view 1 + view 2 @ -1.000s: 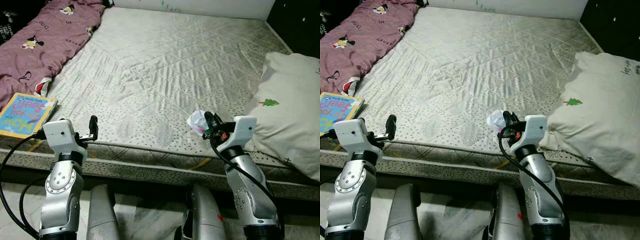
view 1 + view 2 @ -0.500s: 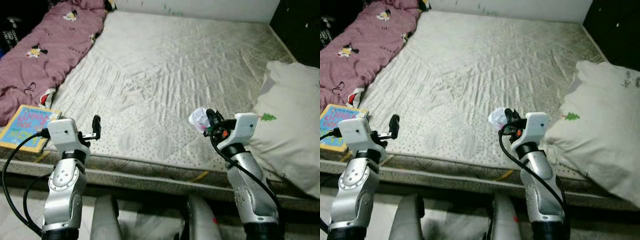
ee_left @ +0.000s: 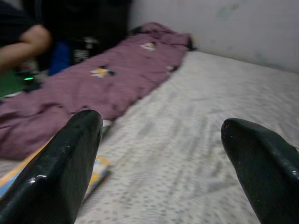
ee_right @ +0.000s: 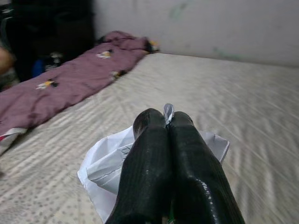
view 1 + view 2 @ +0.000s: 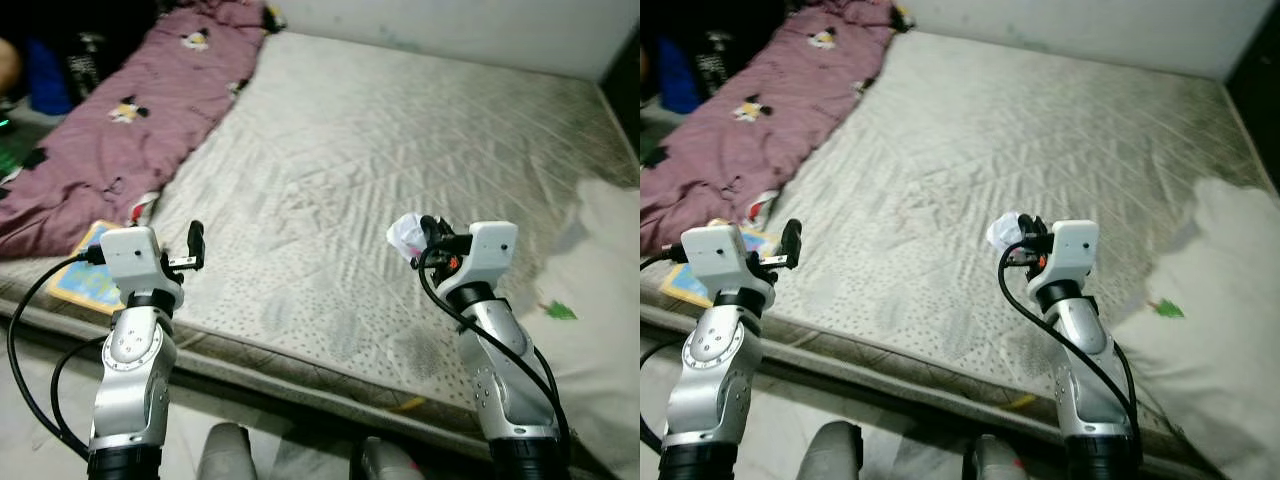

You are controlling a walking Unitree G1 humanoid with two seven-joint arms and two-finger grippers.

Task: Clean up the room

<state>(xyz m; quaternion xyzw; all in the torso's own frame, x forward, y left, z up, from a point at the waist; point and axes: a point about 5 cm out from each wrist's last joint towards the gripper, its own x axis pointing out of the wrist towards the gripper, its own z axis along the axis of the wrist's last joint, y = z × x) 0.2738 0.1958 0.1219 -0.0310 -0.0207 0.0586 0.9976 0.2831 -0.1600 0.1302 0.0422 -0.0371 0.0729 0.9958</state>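
Note:
My right gripper [image 5: 428,236] is shut on a crumpled white paper [image 5: 405,235], held up over the near part of the mattress [image 5: 400,130]. The right wrist view shows the two black fingers [image 4: 159,154] pressed together with the crumpled white paper [image 4: 105,175] bunched around them. My left gripper [image 5: 194,245] stands open above the mattress's near left corner, with nothing between its fingers [image 3: 65,163]. A colourful children's book [image 5: 85,285] lies on that corner, partly hidden behind my left arm.
A purple blanket [image 5: 130,130] with cartoon prints runs along the left side of the mattress. A white pillow [image 5: 610,300] lies at the right edge. A person's arm [image 3: 23,44] and dark clutter show beyond the blanket. A white wall [image 5: 450,25] backs the bed.
The camera has swung left, so the whole bed shifted right in view. My right gripper stays shut on the paper and the left stays open.

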